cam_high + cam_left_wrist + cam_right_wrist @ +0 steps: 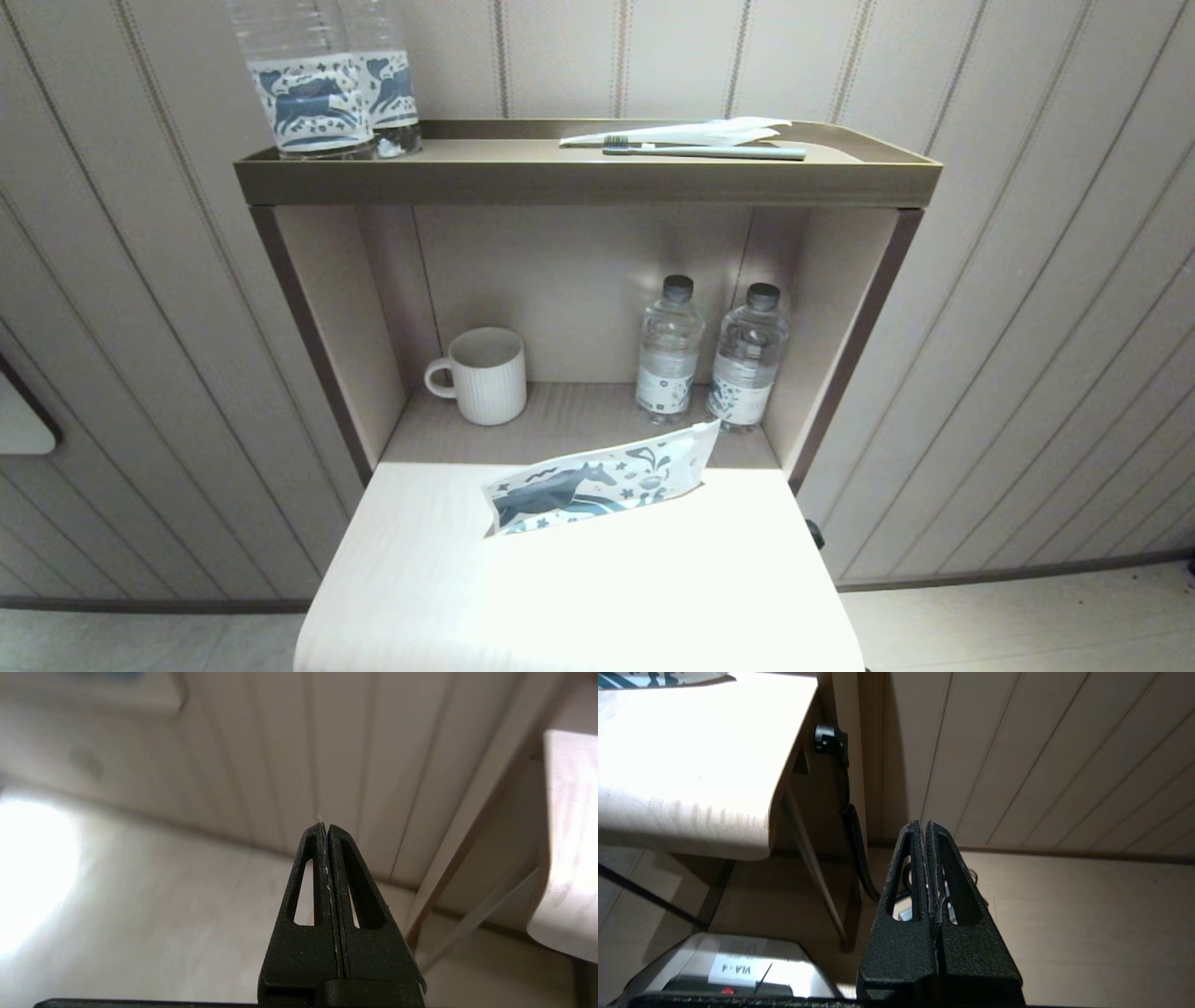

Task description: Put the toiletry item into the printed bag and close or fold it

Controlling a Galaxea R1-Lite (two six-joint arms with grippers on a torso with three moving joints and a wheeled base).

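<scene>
The printed bag (602,477) lies on the pale worktop (579,597), near its back edge and just in front of the open shelf niche. It sits at a slant, its right end raised toward the two small water bottles (709,359) in the niche, with the dark blue horse facing up. Whether the white toothbrush is inside it cannot be told — no toothbrush shows on the worktop.

In the niche a ribbed white mug (481,375) stands to the left, well apart from the two capped bottles on the right. On the tray-like top shelf (579,182) two large clear bottles with blue horse labels (327,89) stand at the left end; at the right a pale grey-green toothbrush (705,150) lies beside a plain white wrapper (691,133).

Neither arm shows in the head view. The left gripper (325,826) hangs low off the worktop's left side, over the floor by the panelled wall, its black fingers pressed together with nothing between them. The right gripper (922,823) hangs off the worktop's right side — likewise closed and empty — with the worktop's rounded corner and a sliver of the bag's print visible beyond it.
</scene>
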